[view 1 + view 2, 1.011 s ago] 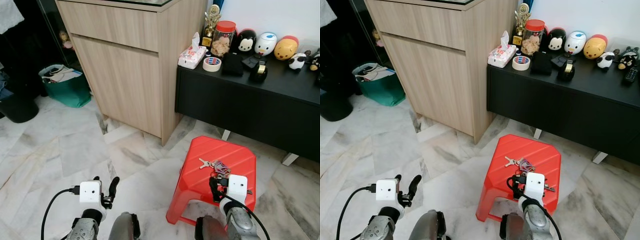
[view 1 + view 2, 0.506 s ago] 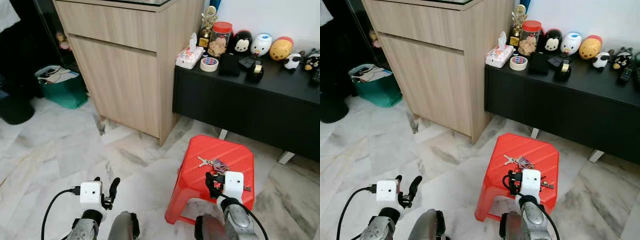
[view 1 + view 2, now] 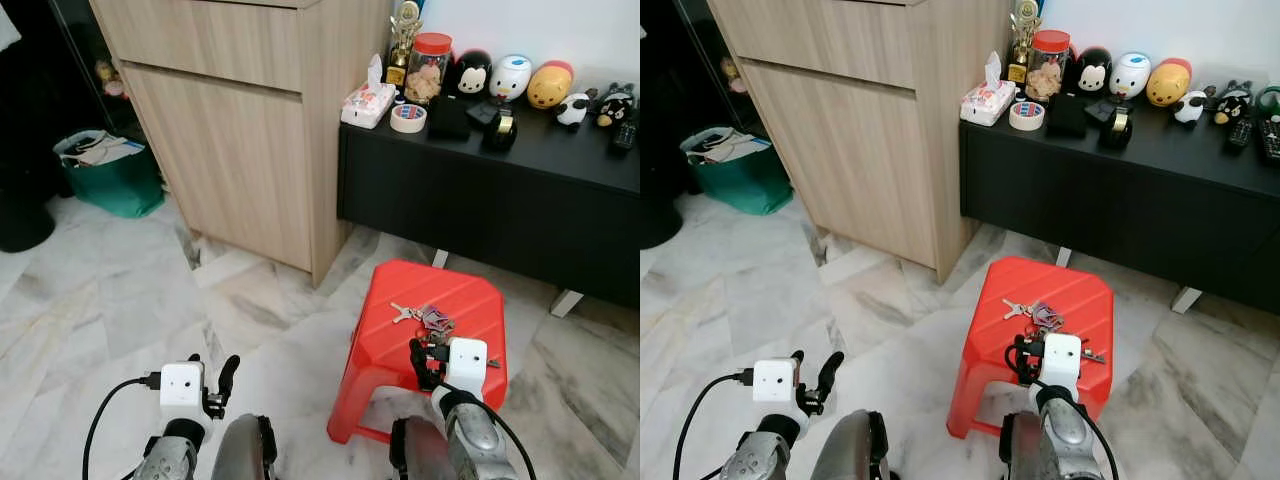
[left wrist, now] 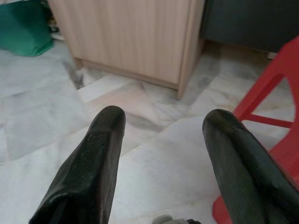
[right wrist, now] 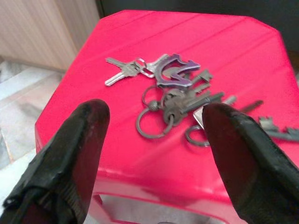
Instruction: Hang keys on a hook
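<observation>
A bunch of keys (image 3: 424,319) with rings and a purple fob (image 5: 175,70) lies on top of a red plastic stool (image 3: 402,290). My right gripper (image 3: 428,353) hovers just above the stool's near side, open, its fingers (image 5: 70,154) spread on either side of the keys (image 5: 174,99) without touching them. My left gripper (image 3: 212,378) hangs open low over the marble floor, left of the stool, with nothing between its fingers (image 4: 88,168).
A light wooden cabinet (image 3: 250,120) stands behind the stool on the left. A low black sideboard (image 3: 500,200) to the right carries a tissue pack, tape roll, jar and toy figures. A green bag (image 3: 110,175) sits at far left on the marble floor (image 3: 120,290).
The whole view has shifted as the camera moved nearer and to the right. My right gripper has stayed over the stool, about as far from the keys as before. The left arm has come down a little.
</observation>
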You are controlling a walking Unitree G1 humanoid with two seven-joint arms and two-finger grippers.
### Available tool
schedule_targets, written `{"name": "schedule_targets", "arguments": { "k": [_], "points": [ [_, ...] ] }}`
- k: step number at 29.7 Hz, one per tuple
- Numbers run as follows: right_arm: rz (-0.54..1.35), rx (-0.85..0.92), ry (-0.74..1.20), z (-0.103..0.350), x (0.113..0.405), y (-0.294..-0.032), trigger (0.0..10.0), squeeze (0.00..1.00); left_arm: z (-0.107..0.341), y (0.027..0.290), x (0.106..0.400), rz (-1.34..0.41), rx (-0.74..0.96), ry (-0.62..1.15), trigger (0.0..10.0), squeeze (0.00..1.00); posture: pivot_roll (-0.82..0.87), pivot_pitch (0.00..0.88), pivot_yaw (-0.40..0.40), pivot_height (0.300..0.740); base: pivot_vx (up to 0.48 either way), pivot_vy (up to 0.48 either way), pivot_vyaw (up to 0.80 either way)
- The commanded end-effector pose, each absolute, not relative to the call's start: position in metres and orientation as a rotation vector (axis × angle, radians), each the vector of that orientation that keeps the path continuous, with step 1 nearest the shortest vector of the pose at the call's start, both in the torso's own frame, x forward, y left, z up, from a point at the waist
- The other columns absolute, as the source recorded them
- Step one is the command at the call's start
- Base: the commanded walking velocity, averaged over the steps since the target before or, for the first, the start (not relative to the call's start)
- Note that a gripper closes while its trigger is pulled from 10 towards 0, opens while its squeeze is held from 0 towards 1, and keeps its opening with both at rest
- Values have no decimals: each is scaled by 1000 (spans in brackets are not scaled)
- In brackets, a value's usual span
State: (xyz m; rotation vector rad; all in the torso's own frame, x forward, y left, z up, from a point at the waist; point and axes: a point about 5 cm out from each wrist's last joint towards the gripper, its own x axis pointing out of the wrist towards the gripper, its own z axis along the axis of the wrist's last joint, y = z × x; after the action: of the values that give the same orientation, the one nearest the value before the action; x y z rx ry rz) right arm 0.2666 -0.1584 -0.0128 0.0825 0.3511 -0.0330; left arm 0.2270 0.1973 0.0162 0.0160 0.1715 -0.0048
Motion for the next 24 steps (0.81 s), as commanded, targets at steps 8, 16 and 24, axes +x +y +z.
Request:
{"name": "schedule_targets", "arguments": {
  "k": [8, 16, 24],
  "points": [
    [27, 70, 326, -10, 268, -152, 10000, 0, 14, 194, 228, -25, 23, 193, 10000, 0, 44, 91, 28, 582, 30, 0, 59],
    [20, 96, 328, -11, 266, -153, 10000, 0, 14, 193, 228, -27, 24, 193, 10000, 0, 45, 94, 28, 582, 267, 0, 189],
    [41, 82, 326, -11, 267, -152, 10000, 0, 14, 193, 228, -30, 27, 189, 10000, 0, 45, 94, 28, 582, 273, 0, 0]
  ]
}}
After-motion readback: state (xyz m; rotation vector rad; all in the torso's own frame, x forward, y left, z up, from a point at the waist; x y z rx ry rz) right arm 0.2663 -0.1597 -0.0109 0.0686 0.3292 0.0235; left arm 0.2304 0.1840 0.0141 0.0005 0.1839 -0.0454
